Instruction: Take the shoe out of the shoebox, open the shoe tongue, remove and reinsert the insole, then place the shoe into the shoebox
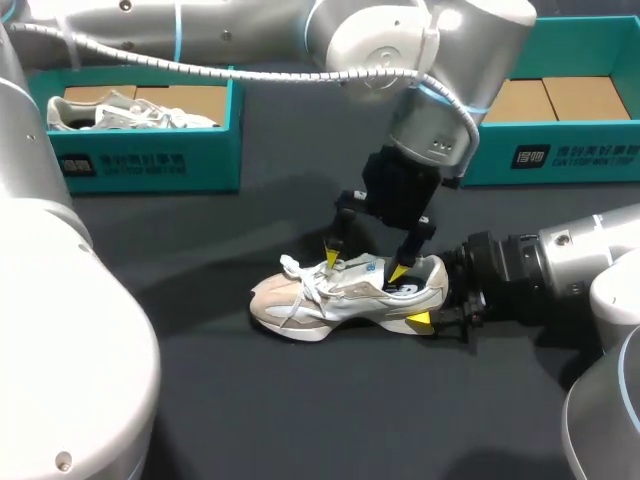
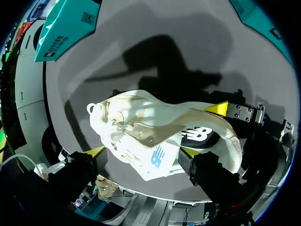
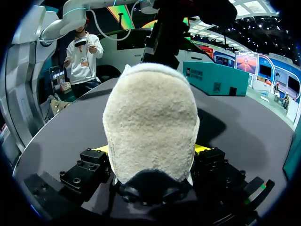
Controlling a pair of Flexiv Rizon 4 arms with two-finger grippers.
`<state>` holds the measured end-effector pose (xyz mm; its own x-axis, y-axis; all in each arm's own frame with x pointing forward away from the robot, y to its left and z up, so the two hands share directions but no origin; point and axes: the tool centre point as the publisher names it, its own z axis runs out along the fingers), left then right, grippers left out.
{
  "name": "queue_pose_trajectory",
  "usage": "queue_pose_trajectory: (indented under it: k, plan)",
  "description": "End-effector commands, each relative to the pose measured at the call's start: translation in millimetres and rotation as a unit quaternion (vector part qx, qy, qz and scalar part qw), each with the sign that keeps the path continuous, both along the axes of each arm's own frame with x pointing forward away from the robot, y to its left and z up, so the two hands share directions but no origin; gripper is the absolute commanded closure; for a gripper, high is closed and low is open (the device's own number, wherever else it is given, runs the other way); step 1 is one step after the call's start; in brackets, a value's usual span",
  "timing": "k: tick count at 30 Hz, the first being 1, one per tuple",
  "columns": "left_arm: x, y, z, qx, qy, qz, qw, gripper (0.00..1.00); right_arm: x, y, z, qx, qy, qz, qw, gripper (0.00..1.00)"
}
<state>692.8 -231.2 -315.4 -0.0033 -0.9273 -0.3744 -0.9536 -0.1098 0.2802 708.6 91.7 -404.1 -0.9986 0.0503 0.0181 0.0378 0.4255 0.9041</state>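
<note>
Shoe (image 1: 340, 295) is lying unboxed mid-desk; insole work pending.
Right gripper (image 3: 151, 150) is clamping its heel (image 3: 150, 117); left gripper (image 1: 366, 264), fingers apart, is straddling the tongue (image 2: 153, 153).

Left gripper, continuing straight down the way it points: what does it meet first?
The sneaker: the left gripper hangs right over its tongue and collar, so likely the upper first, though depth is unclear.

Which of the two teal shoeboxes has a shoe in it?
The left shoebox, at the head view's left: a pale shoe lies inside it. The right shoebox shows only a bare brown floor.
</note>
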Motion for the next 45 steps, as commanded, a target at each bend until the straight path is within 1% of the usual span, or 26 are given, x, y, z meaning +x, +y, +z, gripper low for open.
queue_pose_trajectory:
  k: [1,6,10,15,18,23,29,31,34,36,38,39,45]
  plan:
    - [1.7,-5,-6,0.025,0.011,-0.006,1.0,0.04,-0.4,1,-2,-0.002,0.0,0.0,1.0,1.0]
    - [-0.8,2,-9,0.044,0.012,-0.014,0.999,0.09,-0.4,1,-2,-0.002,0.0,0.0,1.0,1.0]
    - [-1.4,7,-9,0.05,0.016,-0.015,0.999,0.24,-0.4,1,-2,-0.002,0.0,0.0,1.0,1.0]
    - [-2.7,13,-5,0.052,0.025,-0.018,0.998,0.35,-0.4,1,-2,-0.002,0.0,0.0,1.0,1.0]
    - [-3.3,15,-4,0.053,0.026,-0.02,0.998,0.5,-0.4,1,-2,-0.002,0.0,0.0,1.0,1.0]
    - [-4.1,15,-1,0.053,0.026,-0.03,0.998,0.56,-0.4,1,-2,-0.002,0.0,0.0,1.0,1.0]
    - [-1.7,14,5,0.051,0.02,-0.045,0.997,0.57,-0.4,1,-2,-0.002,0.0,0.0,1.0,1.0]
    - [-0.2,15,8,0.048,0.019,-0.052,0.997,0.61,-0.4,1,-2,-0.002,0.0,0.0,1.0,1.0]
    - [1.8,17,12,0.042,0.018,-0.06,0.997,0.64,-0.4,1,-2,-0.002,0.0,0.0,1.0,1.0]
    - [2.4,18,15,0.04,0.014,-0.065,0.997,0.82,-0.4,1,-2,-0.002,0.0,0.0,1.0,1.0]
    - [2.6,20,17,0.037,0.013,-0.068,0.997,0.95,-0.4,1,-2,-0.002,0.0,0.0,1.0,1.0]
    - [2.6,21,18,0.034,0.012,-0.07,0.997,1.0,-0.4,1,-2,-0.002,0.0,0.0,1.0,1.0]
    - [0.3,34,24,0.005,0.006,-0.071,0.997,1.0,-0.4,1,-2,-0.002,0.0,0.0,1.0,1.0]
